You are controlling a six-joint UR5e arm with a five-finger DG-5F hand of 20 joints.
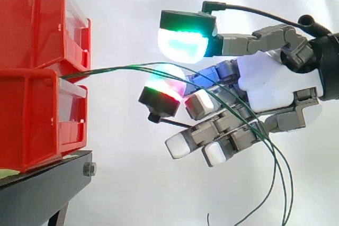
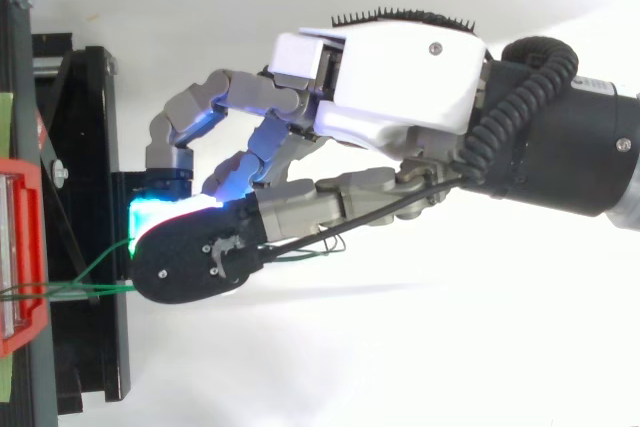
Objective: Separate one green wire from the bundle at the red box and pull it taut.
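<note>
Bins (image 1: 32, 120) stacked on stand (image 1: 42, 194), L; wires (image 1: 122, 68) run R past hand (image 1: 270, 86)

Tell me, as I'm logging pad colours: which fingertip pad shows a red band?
The lower black-backed pad, at the green wires; the upper pad glows green-cyan, the other pads white.

Your arm (image 2: 570, 162) is extending in level from the right with the wrist held straight, and the hand (image 1: 270, 86) is showing its white palm to the side camera. The thumb and a finger are pointing forward, one above the other, the upper pad (image 1: 183, 43) glowing green and cyan and the lower pad (image 1: 165, 86) glowing red and white, and they are pinching the green wires (image 1: 116, 69) between them. The other fingers (image 1: 212, 130) are sitting curled toward the palm, their pads shining white.
</note>
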